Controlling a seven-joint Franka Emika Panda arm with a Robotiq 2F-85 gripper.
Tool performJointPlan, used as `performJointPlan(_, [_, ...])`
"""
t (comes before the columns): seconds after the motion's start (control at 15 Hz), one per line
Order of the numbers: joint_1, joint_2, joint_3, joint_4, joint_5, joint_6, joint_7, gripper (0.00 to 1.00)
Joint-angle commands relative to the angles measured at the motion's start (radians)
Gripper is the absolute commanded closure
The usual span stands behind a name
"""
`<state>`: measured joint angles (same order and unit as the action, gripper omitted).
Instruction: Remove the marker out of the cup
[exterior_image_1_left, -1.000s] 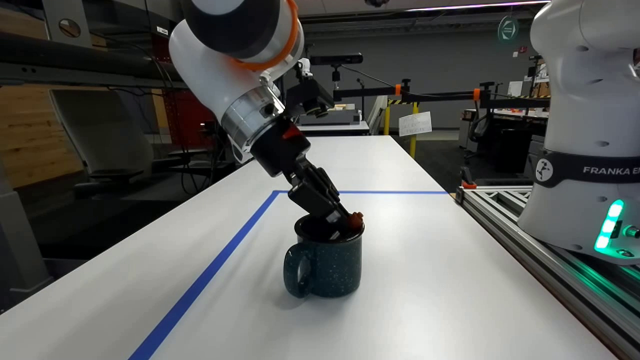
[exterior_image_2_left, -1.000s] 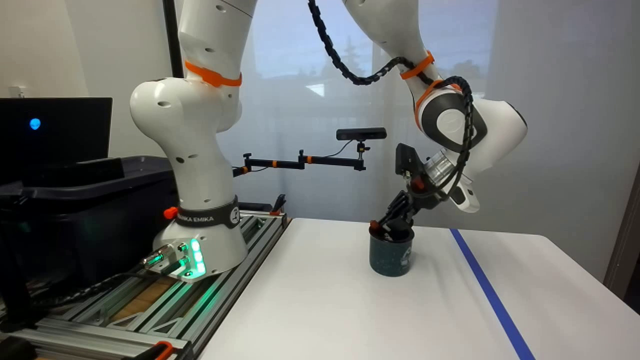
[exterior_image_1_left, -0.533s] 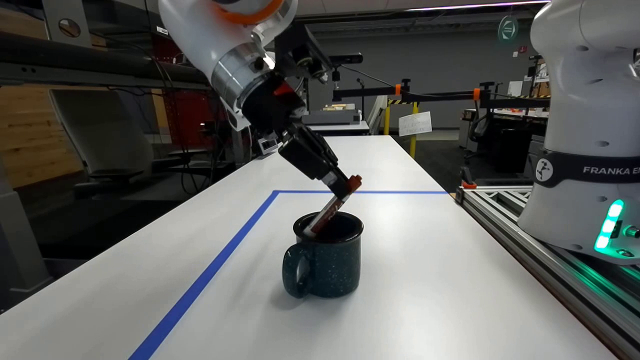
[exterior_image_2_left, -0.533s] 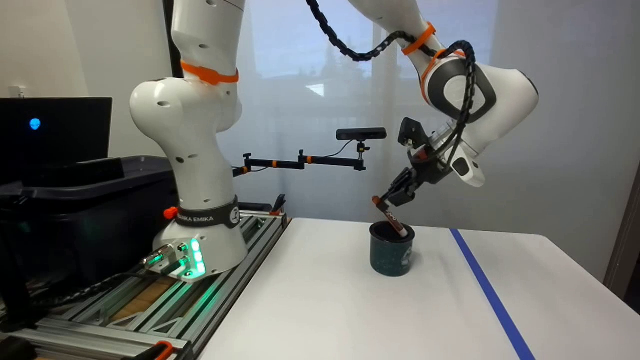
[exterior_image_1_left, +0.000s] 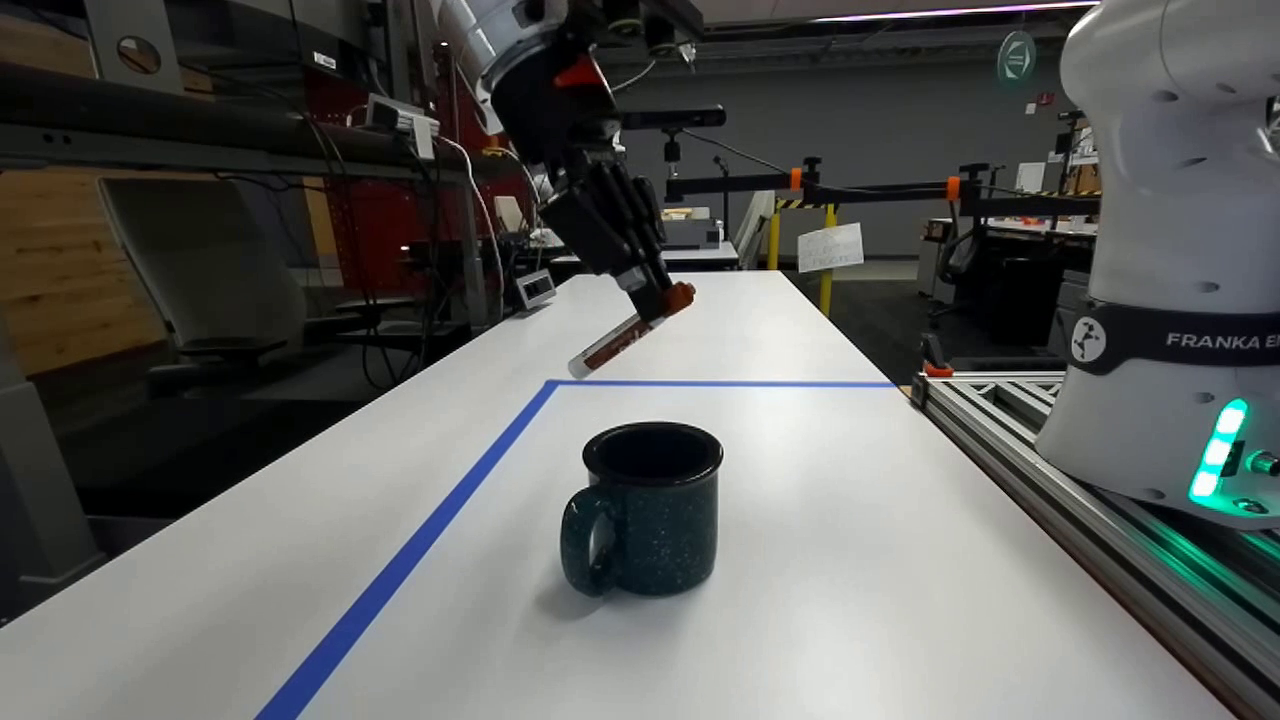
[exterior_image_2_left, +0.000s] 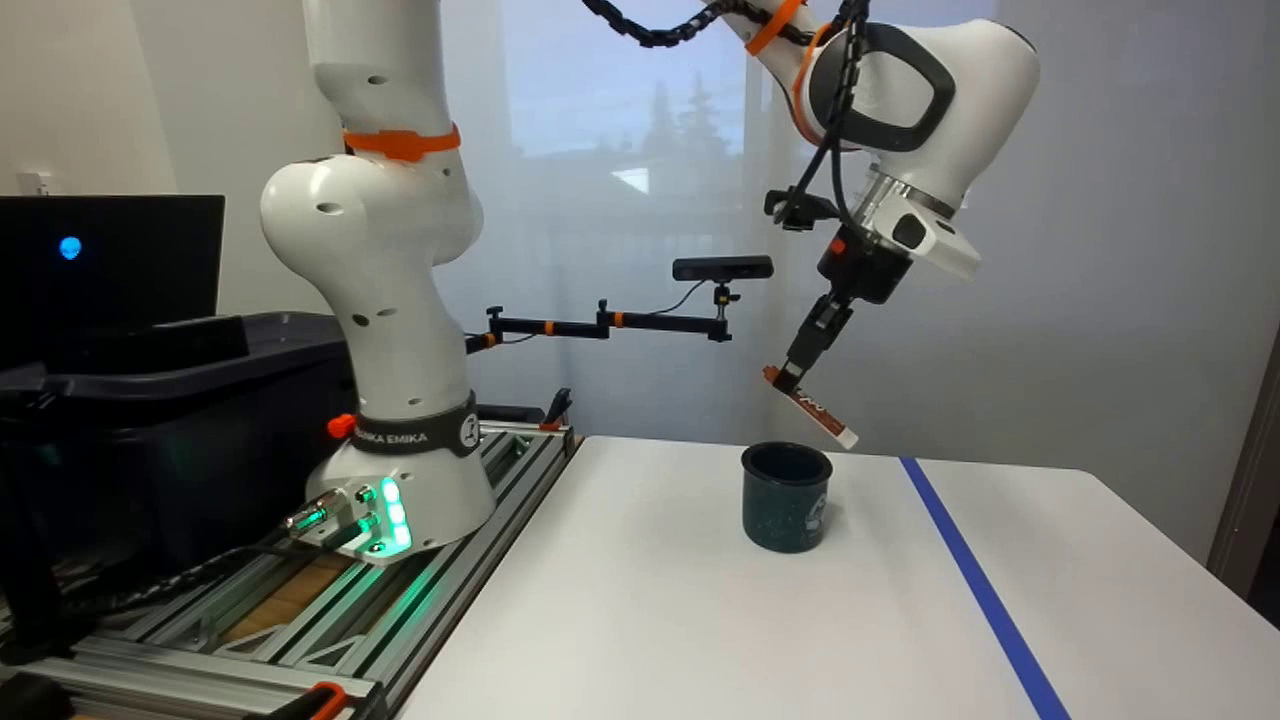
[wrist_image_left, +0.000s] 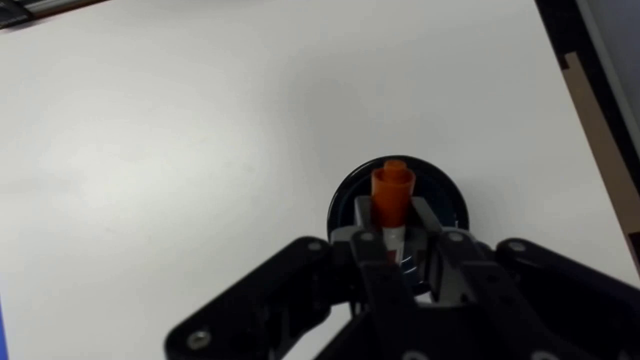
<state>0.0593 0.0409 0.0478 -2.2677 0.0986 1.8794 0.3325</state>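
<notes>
Marker (exterior_image_2_left: 824, 416) newly clears the cup (exterior_image_2_left: 784, 512) (removal looks done), pinched by the near-closed tool (exterior_image_2_left: 788, 381), inside the counter's (exterior_image_2_left: 650, 600) edges.

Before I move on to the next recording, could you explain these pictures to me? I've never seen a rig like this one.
The machine is a jointed white robot arm ending in a black two-fingered gripper. Two pictures are taken from outside the robot, from different places. The third comes from the wrist camera, looking along the gripper, down toward the white table.

On that table stands a dark, speckled mug, upright; blue tape runs along the surface.

The gripper is closed on a marker, near its orange-red end. The marker is tilted, and both exterior views show it clear of the mug. In the wrist view it overlaps the mug's opening only because the mug stands lower down, behind it.
</notes>
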Motion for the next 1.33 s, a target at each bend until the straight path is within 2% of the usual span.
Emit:
performJointPlan(0.0, [-0.006, -0.075, -0.008, -0.156, -0.091, 0.212, 0.124, 0.95])
performJointPlan(0.33, [-0.044, -0.059, -0.048, -0.298, -0.214, 0.536, 0.307, 0.95])
performJointPlan(0.6, [-0.073, -0.036, -0.086, -0.392, -0.361, 0.757, 0.538, 0.95])
performJointPlan(0.8, [-0.092, -0.002, -0.126, -0.418, -0.505, 0.859, 0.754, 0.95])
performJointPlan(1.0, [-0.087, 0.046, -0.165, -0.401, -0.602, 0.9, 0.966, 0.95])
performJointPlan(1.07, [-0.073, 0.072, -0.163, -0.4, -0.594, 0.909, 1.012, 0.95])
performJointPlan(1.27, [-0.055, 0.135, -0.151, -0.393, -0.483, 0.939, 1.021, 0.95])
